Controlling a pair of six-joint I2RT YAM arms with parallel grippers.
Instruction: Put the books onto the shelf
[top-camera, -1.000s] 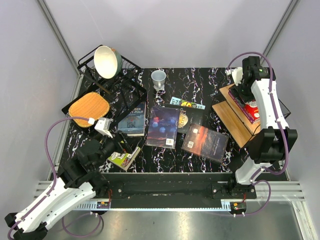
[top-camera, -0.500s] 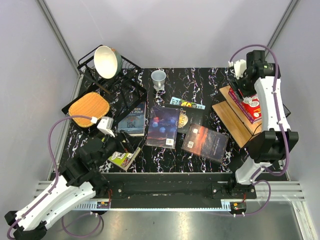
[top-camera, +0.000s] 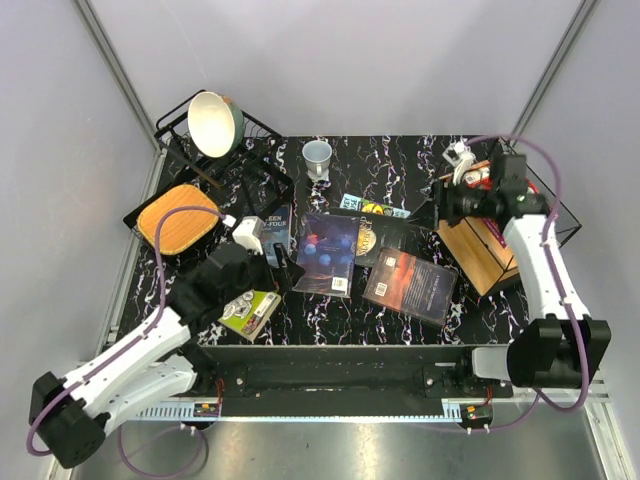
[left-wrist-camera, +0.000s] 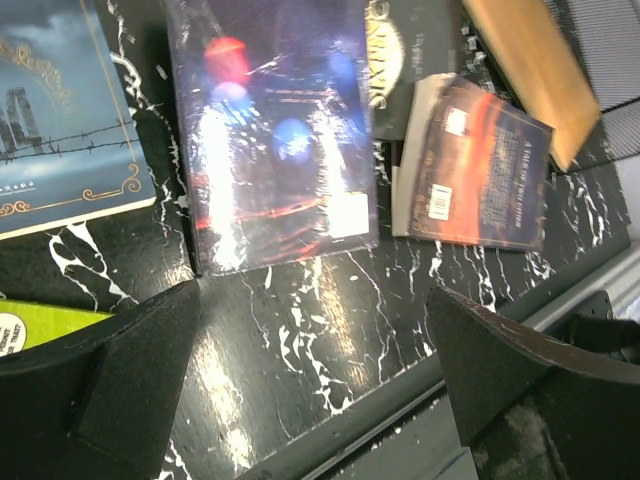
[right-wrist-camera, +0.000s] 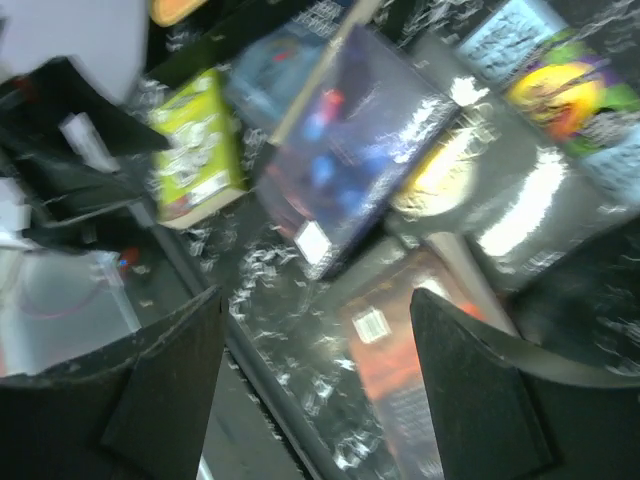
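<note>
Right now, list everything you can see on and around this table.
table: one, black marble pattern, underneath everything
dish rack: one, black wire, far left
bowl: one, cream, in the dish rack
cutting board: one, orange-brown, left edge
cup: one, pale grey, far middle
shelf: one, light wood, right side
red book: one, red, on the shelf
Nineteen Eighty-Four: one, blue-grey, left of centre
glossy book: one, purple-blue, centre
book with gold disc: one, black, right of centre
teal book: one, teal, behind the black one
dark brown book: one, dark brown, near right
lime green book: one, lime green, near left
left gripper: one, black, open, over the table, left of centre
right gripper: one, black, open, beside the shelf
</note>
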